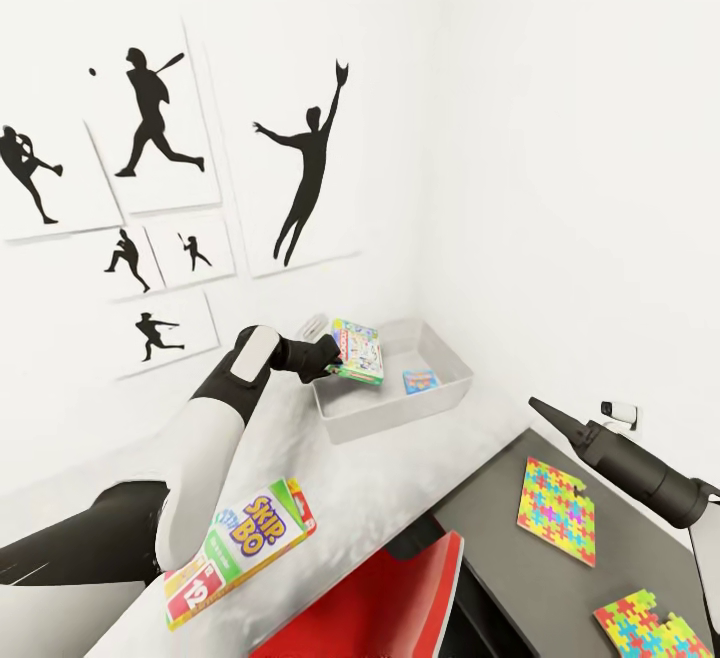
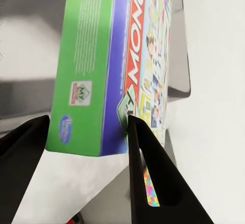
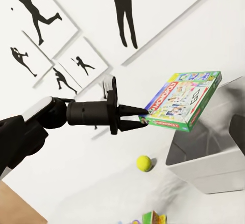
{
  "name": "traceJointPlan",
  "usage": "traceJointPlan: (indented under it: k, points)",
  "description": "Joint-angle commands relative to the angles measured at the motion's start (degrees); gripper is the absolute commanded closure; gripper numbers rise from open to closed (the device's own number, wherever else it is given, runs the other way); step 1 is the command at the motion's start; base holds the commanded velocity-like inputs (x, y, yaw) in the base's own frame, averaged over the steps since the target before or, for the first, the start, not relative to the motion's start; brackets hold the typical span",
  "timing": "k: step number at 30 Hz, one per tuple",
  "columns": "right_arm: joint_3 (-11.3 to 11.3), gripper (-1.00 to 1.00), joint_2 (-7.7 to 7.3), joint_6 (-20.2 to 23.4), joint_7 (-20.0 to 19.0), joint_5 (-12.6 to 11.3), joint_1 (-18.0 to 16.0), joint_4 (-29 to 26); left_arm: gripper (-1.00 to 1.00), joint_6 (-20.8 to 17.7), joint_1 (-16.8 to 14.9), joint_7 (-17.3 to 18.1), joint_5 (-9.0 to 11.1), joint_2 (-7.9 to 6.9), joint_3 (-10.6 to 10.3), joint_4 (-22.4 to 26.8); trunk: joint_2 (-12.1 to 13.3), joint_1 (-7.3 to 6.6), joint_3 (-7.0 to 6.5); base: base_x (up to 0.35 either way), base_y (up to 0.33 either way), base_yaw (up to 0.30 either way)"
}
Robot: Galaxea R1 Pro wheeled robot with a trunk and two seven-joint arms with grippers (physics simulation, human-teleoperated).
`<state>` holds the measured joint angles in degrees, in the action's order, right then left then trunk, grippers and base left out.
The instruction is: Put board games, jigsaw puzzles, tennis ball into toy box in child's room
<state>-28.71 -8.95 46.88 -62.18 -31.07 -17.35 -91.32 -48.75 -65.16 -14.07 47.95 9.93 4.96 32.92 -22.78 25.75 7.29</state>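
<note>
SKIP-BO box (image 1: pixel 240 551) lies near the table's (image 1: pixel 390 478) front edge; left gripper (image 1: pixel 332 356) pinches the green-edged board game (image 1: pixel 358 350) over the toy box's (image 1: pixel 392 416) rim at the far corner. Right wrist view adds a tennis ball (image 3: pixel 144 163) on bare top beside the box. Right gripper (image 1: pixel 538 405), state unclear, hangs above two jigsaw puzzles (image 1: pixel 557 509).

Glossy white shell panels cover black jointed arms; each matte black cylindrical wrist ends in a claw (image 3: pixel 144 117) with thin, tapered black fingers (image 2: pixel 153 183).
</note>
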Motion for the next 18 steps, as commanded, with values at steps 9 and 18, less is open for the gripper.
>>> traceJointPlan:
  k: [9, 18]
  points:
    - [-0.03, -1.0, -0.01, 0.32, -0.07, -0.21, -0.04, 0.0, 1.0, -0.19, -0.06, -0.6, 0.65, 0.07, 0.31, 0.11, -0.13, 0.03, 0.97, 0.0, 0.0, 0.0]
    - [-0.03, -1.0, 0.01, 0.32, -0.06, -0.19, 0.29, 0.0, 1.0, -0.12, -0.06, -0.6, 0.63, 0.07, 0.31, 0.12, -0.13, 0.03, 1.81, 0.0, 0.0, 0.0]
